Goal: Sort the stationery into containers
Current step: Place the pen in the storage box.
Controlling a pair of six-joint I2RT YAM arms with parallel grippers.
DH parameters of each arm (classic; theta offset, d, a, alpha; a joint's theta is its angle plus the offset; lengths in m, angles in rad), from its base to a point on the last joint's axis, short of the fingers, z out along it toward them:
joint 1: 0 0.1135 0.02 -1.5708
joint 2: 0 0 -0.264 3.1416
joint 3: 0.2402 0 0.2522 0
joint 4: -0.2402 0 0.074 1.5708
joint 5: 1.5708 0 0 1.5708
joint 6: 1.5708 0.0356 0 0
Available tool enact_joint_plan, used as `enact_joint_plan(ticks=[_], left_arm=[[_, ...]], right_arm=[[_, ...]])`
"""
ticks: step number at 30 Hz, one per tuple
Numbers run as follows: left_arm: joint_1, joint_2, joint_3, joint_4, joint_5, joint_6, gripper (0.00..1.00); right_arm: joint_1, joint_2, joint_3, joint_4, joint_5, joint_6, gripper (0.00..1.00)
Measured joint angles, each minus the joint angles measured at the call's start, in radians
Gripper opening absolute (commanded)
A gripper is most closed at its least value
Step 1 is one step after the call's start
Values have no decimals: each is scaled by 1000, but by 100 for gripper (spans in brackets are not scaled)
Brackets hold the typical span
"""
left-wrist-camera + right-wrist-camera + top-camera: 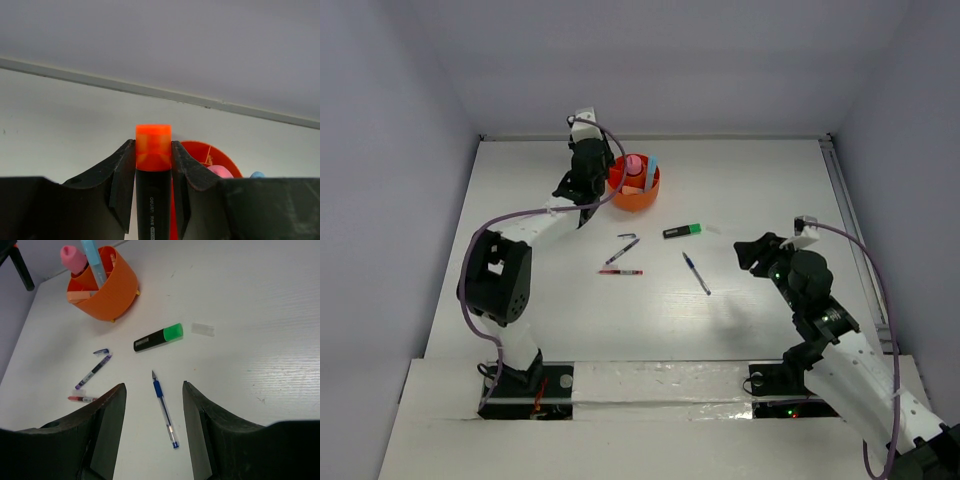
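Four writing items lie loose on the worktop (250,315): a green-capped highlighter (157,338), a blue pen (164,410), a purple pen (93,372) and a red pen (82,399). The orange cup (112,295) holds a pink piece (73,259) and a light-blue marker (95,262). Left jaws grip an orange-capped highlighter (153,147) just beside the cup; right jaws stand open to the right of the blue pen

Glossy orange plastic cup (114,287), matt white wood-grained table (260,315).
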Motion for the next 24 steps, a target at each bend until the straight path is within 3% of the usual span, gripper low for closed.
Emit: enact_joint_plan(ticks=[12, 24], left_arm=[[-6, 56, -57, 265, -85, -56, 0], [-20, 166, -63, 333, -101, -81, 0]], right_arm=[[0, 0, -19, 27, -31, 0, 55], [0, 0, -25, 65, -53, -1, 55]])
